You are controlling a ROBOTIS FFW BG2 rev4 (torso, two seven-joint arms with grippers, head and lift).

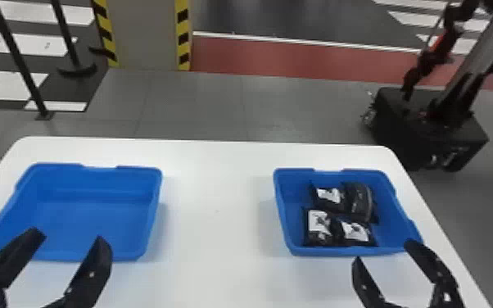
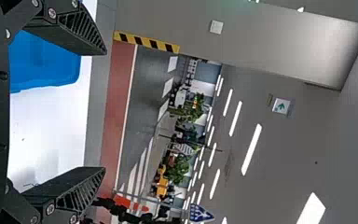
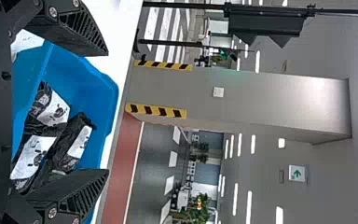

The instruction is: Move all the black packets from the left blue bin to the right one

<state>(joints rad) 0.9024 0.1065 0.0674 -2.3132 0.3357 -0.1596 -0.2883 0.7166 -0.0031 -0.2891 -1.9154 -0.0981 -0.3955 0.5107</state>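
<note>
Gaping wide, empty: left gripper (image 1: 71, 236) near left blue plastic bin (image 1: 94, 223), right gripper (image 1: 384, 250) near right blue plastic bin (image 1: 292, 217) with 4 black packets (image 1: 333, 225) — white tabletop (image 1: 217, 204) between rims.

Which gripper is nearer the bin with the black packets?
Right: the right gripper is by the near edge of that bin; the left gripper is by the other bin.
</note>
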